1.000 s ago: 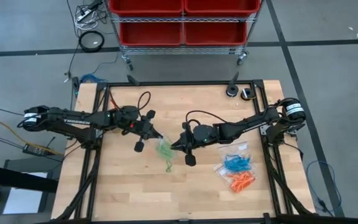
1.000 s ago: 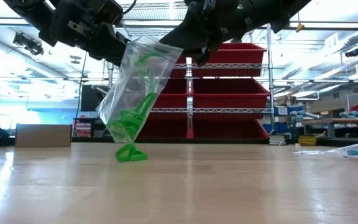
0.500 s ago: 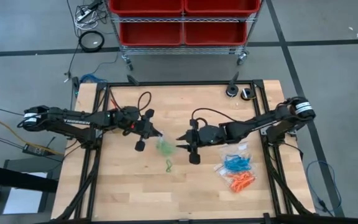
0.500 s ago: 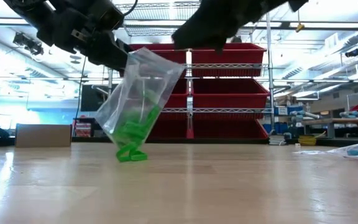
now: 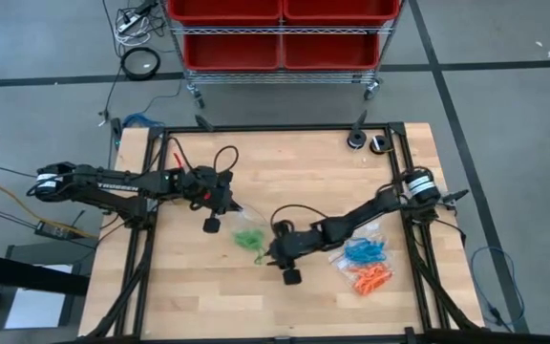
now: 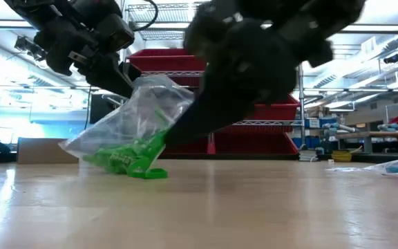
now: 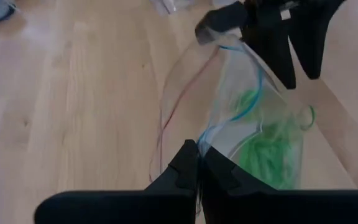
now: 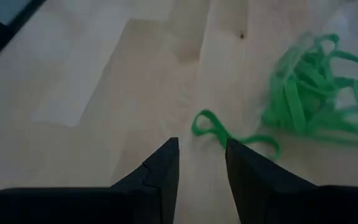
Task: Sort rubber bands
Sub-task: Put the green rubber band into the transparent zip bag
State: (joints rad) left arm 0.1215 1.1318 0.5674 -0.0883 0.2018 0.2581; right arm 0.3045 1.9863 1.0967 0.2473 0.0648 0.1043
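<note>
A clear zip bag with green rubber bands inside lies slanted, its bottom on the table. My left gripper is shut on the bag's mouth. One loose green rubber band lies flat on the wood beside the bag. My right gripper stands open low over the table, its fingertips just short of that loose band and touching nothing. My left gripper pinches the bag's zip rim between its two fingers, at one end of the mouth. The fingers slant down from the table's left. The mouth is held up off the wood, and the bag's bottom end rests on the table.
Two more clear bags lie at the right, one with blue bands and one with orange bands. Black cables loop over both arms. Bare wood lies toward the near edge. A red bin rack stands beyond the far edge.
My right gripper has let go of the bag's mouth and dropped toward the near edge, down to the loose green band. My left gripper has tipped downward. The bag, which hung upright, now slants over with its bottom on the table.
</note>
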